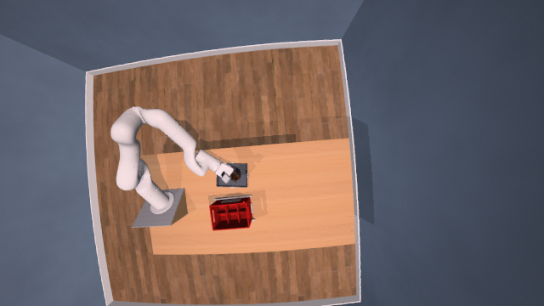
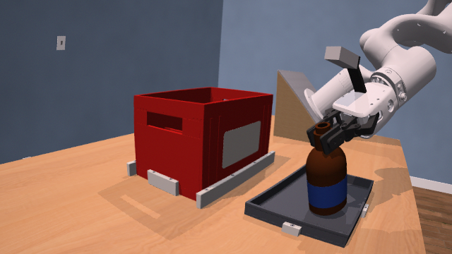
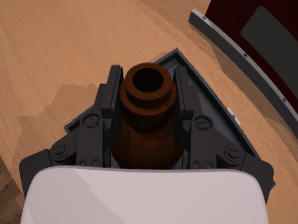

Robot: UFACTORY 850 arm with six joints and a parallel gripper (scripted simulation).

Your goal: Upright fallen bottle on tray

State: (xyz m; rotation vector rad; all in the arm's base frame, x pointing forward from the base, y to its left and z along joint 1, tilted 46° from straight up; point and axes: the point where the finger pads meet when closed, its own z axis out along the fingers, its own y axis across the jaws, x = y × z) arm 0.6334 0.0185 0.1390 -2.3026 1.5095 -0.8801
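Observation:
A brown bottle [image 2: 325,176] [image 3: 147,110] [image 1: 238,172] with a blue label stands upright on the dark grey tray [image 2: 282,204] [image 1: 243,183], with its base resting on the tray floor. My gripper [image 2: 323,135] [image 3: 148,81] is shut on the bottle's neck, just under the mouth, with one black finger on each side. In the wrist view the open mouth of the bottle faces the camera between the fingers. The bottle's base is hidden in the wrist view.
A red crate [image 2: 198,137] [image 1: 230,213] [image 3: 266,10] with inner dividers stands on the wooden table [image 2: 70,212] left of the tray, held by grey brackets [image 2: 233,180]. The arm's wedge-shaped base [image 1: 159,212] stands at the table's far end.

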